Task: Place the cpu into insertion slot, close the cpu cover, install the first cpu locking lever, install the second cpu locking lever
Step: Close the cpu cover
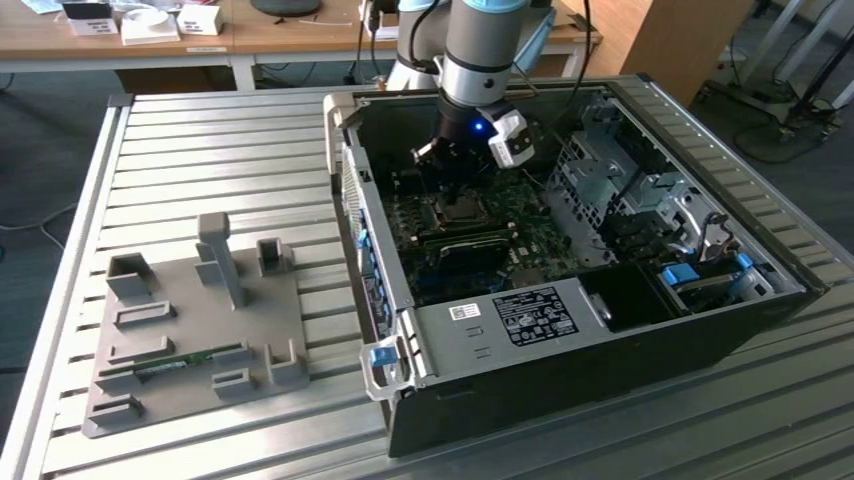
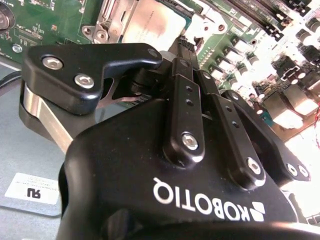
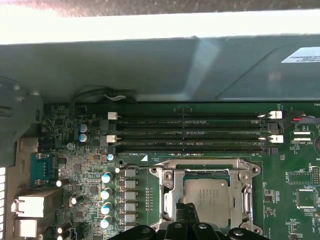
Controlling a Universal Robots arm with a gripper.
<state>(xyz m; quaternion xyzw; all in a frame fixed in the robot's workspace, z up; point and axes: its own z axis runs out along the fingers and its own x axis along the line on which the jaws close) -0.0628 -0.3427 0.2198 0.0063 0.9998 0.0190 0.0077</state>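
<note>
Cpu (image 3: 207,197) sits in the insertion slot (image 3: 205,175), just above the exterior view's centre, with the cpu cover (image 3: 167,192) lying flat around it. The pincer (image 3: 187,215) has its fingers pressed together, holding nothing visible, its tips at the chip's near edge. Beyond lie memory slots (image 3: 192,132), then the computer case wall (image 3: 150,65).

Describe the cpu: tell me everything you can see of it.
The cpu is a small square chip with a dull silvery metal top, lying flat and level on the green motherboard, framed by the silvery cpu cover. The dark tool reaches over one edge; whether it touches cannot be told.
</note>
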